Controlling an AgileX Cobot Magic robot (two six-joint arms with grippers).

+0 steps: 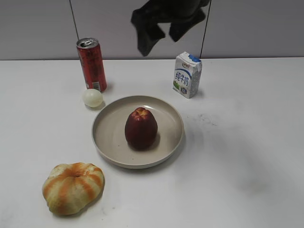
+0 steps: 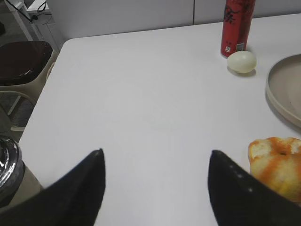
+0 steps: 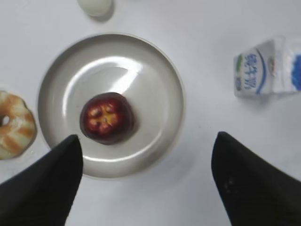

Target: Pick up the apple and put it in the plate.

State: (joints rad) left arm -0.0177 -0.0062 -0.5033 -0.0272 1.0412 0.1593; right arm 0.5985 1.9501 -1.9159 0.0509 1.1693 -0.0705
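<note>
I am finding the apple (image 1: 141, 127) standing upright inside the plate (image 1: 107, 140), a little left of its centre, yellowish top facing up. Its long axis is running vertical. By that placement, I am judging the task's goal as met and the remaining work as clearing the arms.

The right gripper (image 1: 162, 34) is hanging high over the far side of the tabletop (image 1: 247, 156), above and beyond the plate. In the right wrist view its jaws are standing wide apart and holding nothing. The apple (image 3: 106, 117) is lying below them, offset toward the left jaw, well apart from both tips. The plate (image 3: 162, 70) rim is partly hidden behind the left jaw.

The left gripper (image 2: 156, 188) is also spread wide and empty, pointing at bare tabletop on the left. I am seeing only the plate's edge (image 2: 282, 94) at the right of its view, and the apple is not appearing there. I am therefore rating the right arm as nearer to the apple.

Bystanders noted: can (image 1: 92, 64) and ball (image 1: 92, 98) far left of the plate, carton (image 1: 187, 74) far right, bun (image 1: 73, 187) near left. None is touching the plate.

Risk: I am judging any descent by the right arm as unnecessary, since it could tip the tall apple.
</note>
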